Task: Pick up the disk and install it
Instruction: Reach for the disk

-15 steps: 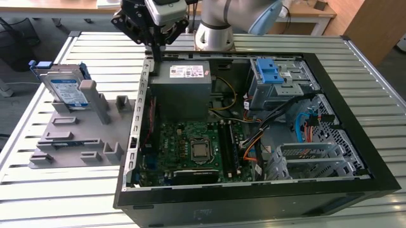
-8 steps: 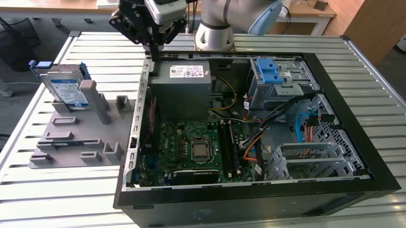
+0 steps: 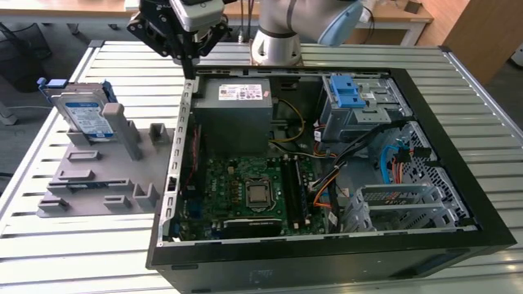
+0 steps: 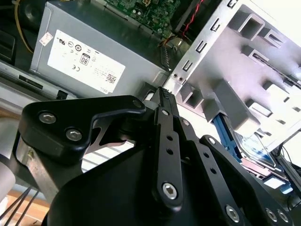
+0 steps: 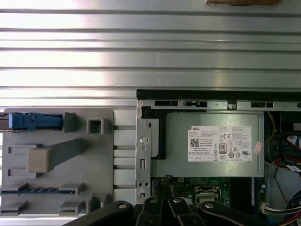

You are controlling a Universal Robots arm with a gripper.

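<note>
**Tool** (image 3: pixel 190 68): closed, fingers together, nothing held. It hangs over the wall of the open computer case (image 3: pixel 457 242) at the corner by the grey power supply box (image 3: pixel 237 119). It is well apart from the disk and touches nothing.

**Disk** (image 3: pixel 86 115): not yet taken up. It stands on edge in a slot of the grey holder (image 3: pixel 98 180) on the slatted desk (image 3: pixel 57 257), to the exterior view's left of the case. Its labelled face shows in the exterior view, and the blue bracket (image 3: pixel 56 82) runs round its edges. In the first wrist view its upper edge shows as a blue strip at the holder's corner. The lower part sits between the holder's posts; the upper part stands free.

**Drive cage** (image 3: pixel 353 92): inside the case, with two blue latches. The disk is not in it.

**Handling, as judged:**
- The body is rigid metal, probably weighty for its size.
- The flat faces look smooth and could slip under a light pinch.
- It is shock-sensitive, so knocks against the posts or the case wall are a risk.
- The plastic bracket would likely flex and looks a poor bearing surface.

**Hold, as judged:** across the two broad faces on the free upper part, near mid-length so it hangs level
</note>
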